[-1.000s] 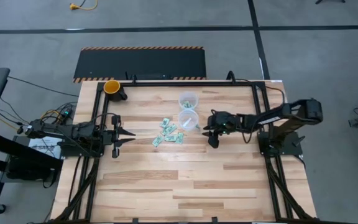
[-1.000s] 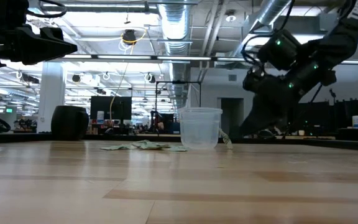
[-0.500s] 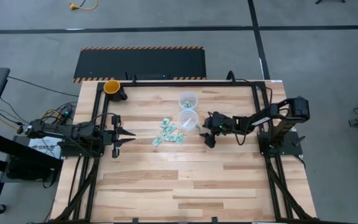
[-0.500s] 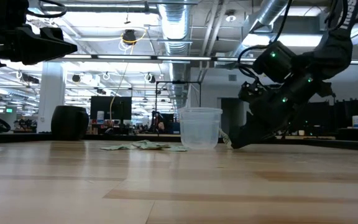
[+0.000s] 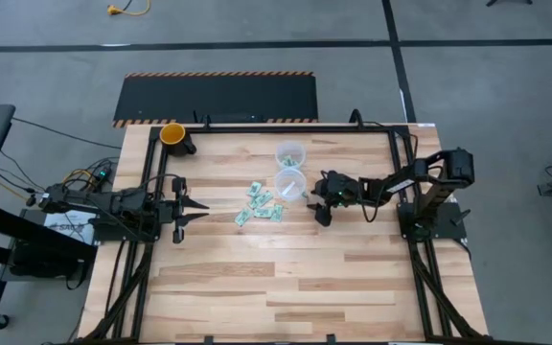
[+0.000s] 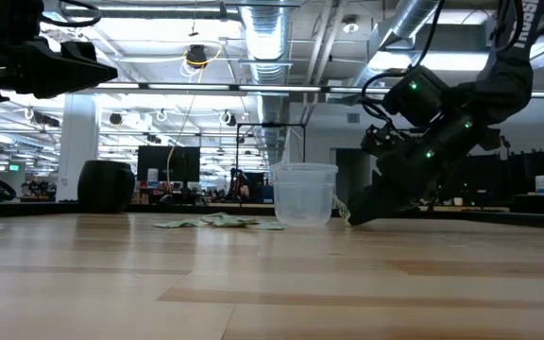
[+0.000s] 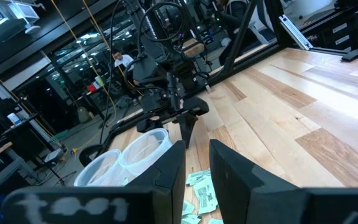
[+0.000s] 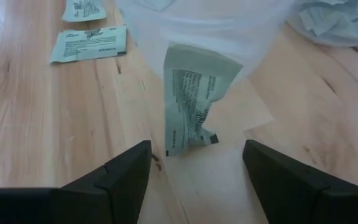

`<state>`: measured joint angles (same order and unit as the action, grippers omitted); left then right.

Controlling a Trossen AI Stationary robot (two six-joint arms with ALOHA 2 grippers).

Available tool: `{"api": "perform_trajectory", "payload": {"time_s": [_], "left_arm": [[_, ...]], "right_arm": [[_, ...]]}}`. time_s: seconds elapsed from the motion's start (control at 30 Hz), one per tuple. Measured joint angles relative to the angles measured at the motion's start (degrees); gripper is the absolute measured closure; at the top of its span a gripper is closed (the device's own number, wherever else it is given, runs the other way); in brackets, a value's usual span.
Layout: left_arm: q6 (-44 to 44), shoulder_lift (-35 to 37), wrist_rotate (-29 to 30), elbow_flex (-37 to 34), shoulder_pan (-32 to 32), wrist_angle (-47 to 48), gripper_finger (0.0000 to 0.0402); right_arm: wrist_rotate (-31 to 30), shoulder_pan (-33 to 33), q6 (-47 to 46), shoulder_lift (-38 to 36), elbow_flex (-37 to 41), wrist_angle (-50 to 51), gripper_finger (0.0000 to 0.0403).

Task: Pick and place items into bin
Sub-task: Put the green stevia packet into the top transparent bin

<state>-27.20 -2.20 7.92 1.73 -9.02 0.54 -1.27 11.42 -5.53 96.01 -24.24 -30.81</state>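
Observation:
Several green-and-white packets [image 5: 260, 206] lie flat on the wooden table left of two clear cups. The far cup [image 5: 290, 151] holds packets; the near cup [image 5: 290, 184] stands beside my right gripper [image 5: 319, 206]. I see no bin apart from these cups. One packet [image 8: 188, 102] stands on its lower edge and leans against the near cup's wall [image 8: 204, 25]. My right gripper [image 8: 194, 180] is open, tipped down low over the table, one finger on either side of that packet. My left gripper [image 5: 197, 209] waits open at the table's left, pointing level.
A dark mug with an orange inside stands at the far left corner. Black frame rails [image 5: 396, 163] run along the table's left, right and far sides. Two more packets [image 8: 89, 43] lie flat beyond the right gripper's finger. The near half of the table is bare wood [image 5: 276, 278].
My right gripper has sunk toward the table, tipped further down and crept toward the table's left, up to the near cup and the packet leaning on it. The packets and cups have stayed where they were.

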Motion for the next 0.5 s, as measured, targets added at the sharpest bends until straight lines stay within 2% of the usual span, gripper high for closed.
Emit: {"api": "perform_trajectory", "payload": {"time_s": [0.5], "left_arm": [[0.00, 0.00, 0.00, 0.00, 0.00, -0.02, 0.0340]], "right_arm": [[-1.87, 0.03, 0.99, 0.08, -1.22, -1.16, 0.0147]]}}
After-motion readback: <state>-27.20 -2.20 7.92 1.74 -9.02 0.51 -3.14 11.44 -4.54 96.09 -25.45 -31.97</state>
